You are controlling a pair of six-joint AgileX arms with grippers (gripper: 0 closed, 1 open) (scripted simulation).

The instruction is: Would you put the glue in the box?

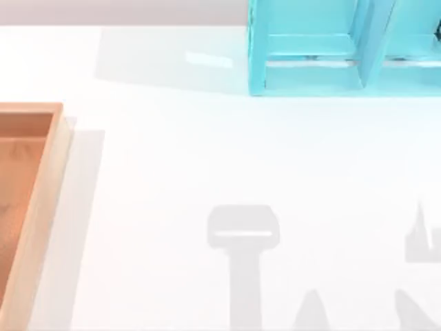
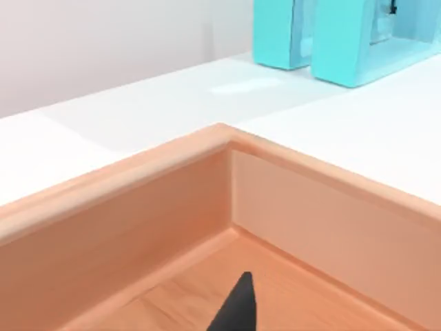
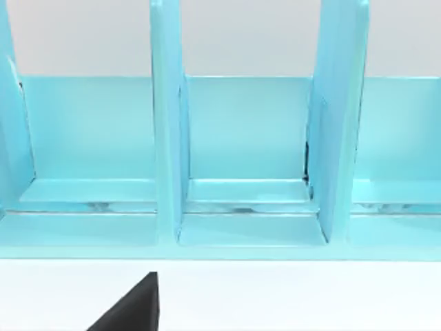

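The box (image 1: 54,179) is a shallow tray with a light wooden rim and an orange-brown floor, cut off by the top view's left edge. The left wrist view looks down into one inner corner of the box (image 2: 222,138). A black part of my left gripper (image 2: 238,310) hangs over its floor, and nothing lies on the stretch of floor that shows. A black part of my right gripper (image 3: 134,307) is above the white table, facing the turquoise shelf unit (image 3: 241,138). The glue is out of view.
The turquoise shelf unit (image 1: 324,48) stands at the back right of the white table (image 1: 207,152), with upright dividers and open compartments. It also appears beyond the box as the shelf unit (image 2: 344,38). Grey arm shadows (image 1: 242,238) fall on the table's front.
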